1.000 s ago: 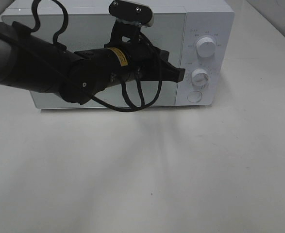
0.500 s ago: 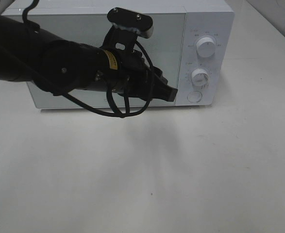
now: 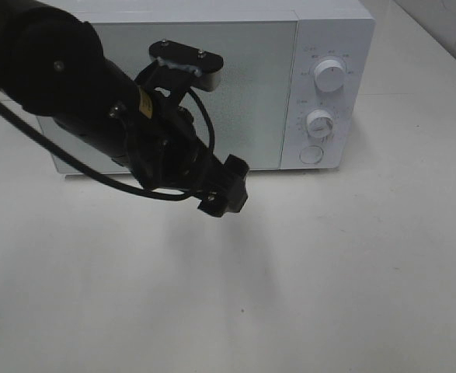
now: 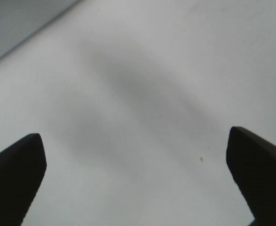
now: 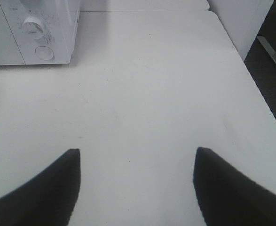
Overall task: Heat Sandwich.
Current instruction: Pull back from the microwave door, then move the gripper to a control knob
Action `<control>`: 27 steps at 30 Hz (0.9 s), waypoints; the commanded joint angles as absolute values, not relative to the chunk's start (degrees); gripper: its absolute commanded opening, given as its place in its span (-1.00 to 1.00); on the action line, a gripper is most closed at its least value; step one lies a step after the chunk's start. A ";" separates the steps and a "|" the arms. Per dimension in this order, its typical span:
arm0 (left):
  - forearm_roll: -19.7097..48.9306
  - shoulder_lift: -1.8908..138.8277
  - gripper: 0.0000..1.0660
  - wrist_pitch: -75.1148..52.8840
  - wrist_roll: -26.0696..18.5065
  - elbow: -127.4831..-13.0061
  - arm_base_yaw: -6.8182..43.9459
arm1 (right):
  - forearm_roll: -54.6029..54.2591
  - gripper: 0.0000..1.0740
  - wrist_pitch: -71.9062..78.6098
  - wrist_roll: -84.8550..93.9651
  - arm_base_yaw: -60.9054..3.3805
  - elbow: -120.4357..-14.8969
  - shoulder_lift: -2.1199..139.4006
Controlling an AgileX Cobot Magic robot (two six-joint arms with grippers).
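Pulled back from the control panel, the left gripper point(image 3: 224, 194) now hangs low at centre-left of the exterior high view, in front of the lower edge of the microwave point(image 3: 251, 78) door. A second ago its closed tips were right at the lower knob point(image 3: 319, 123) on the right side of the frame. Its jaws have since swung fully wide. The left wrist view shows the two dark fingers point(image 4: 15, 179) far apart with only bare white table point(image 3: 328, 272) and a soft shadow between them, so it holds and touches nothing. The sandwich cannot be seen in any view. No plate or bread lies on the open table, and the frosted door is shut, so my judgement is that it sits inside the microwave, up and behind the left gripper in the frame. Its long axis cannot be told. The upper knob point(image 3: 329, 76), the lower knob and the round button point(image 3: 311, 155) beneath them stand untouched at centre-right. The left arm is the nearer to the oven, just in front of the door. The right gripper point(image 5: 137, 160) is out of the exterior frame. Its own camera shows its fingers moderately apart over bare table with nothing between them, and the microwave's knob corner well apart from it. Any reach for the door or button would most likely fall to the left arm.
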State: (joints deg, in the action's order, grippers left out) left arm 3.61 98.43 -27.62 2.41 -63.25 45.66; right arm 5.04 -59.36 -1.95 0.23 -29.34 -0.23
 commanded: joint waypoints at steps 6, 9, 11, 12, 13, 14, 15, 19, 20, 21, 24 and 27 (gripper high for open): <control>4.07 93.62 0.88 -44.46 2.69 -63.25 45.95 | 5.10 0.23 -58.73 -2.06 0.40 -29.05 -1.83; 3.90 91.73 0.88 -49.39 2.75 -63.25 45.32 | 5.10 0.23 -58.73 -2.06 0.40 -29.05 -1.83; 3.90 91.21 0.88 -50.08 2.75 -63.25 44.63 | 5.10 0.22 -58.73 -2.06 0.40 -29.05 -1.83; 4.18 90.07 0.88 -50.76 2.75 -63.25 42.69 | 5.10 0.22 -58.73 -2.06 0.40 -29.05 -1.83; 4.47 89.44 0.88 -51.28 2.69 -63.25 41.37 | 5.10 0.22 -58.73 -2.06 0.40 -29.05 -1.83; 4.76 88.92 0.88 -51.80 2.52 -63.25 40.22 | 5.10 0.22 -58.73 -2.06 0.40 -29.05 -1.83; 4.76 88.92 0.88 -51.80 2.52 -63.25 40.22 | 5.10 0.22 -58.73 -2.06 0.40 -29.05 -1.83; 5.61 85.03 0.88 -54.72 0.00 -63.25 33.23 | 5.10 0.22 -58.73 -2.06 0.40 -29.05 -1.83; 5.61 83.42 0.88 -55.75 -0.63 -63.25 30.65 | 5.10 0.22 -58.73 -2.06 0.40 -29.05 -1.83; 5.61 83.42 0.88 -55.75 -0.63 -63.25 30.65 | 5.10 0.22 -58.73 -2.06 0.40 -29.05 -1.83; 5.96 81.07 0.87 -57.24 -1.43 -63.25 26.13 | 5.10 0.22 -58.73 -2.06 0.40 -29.05 -1.83; 6.02 78.78 0.87 -58.56 -2.01 -63.25 21.60 | 5.10 0.22 -58.73 -2.06 0.40 -29.05 -1.83</control>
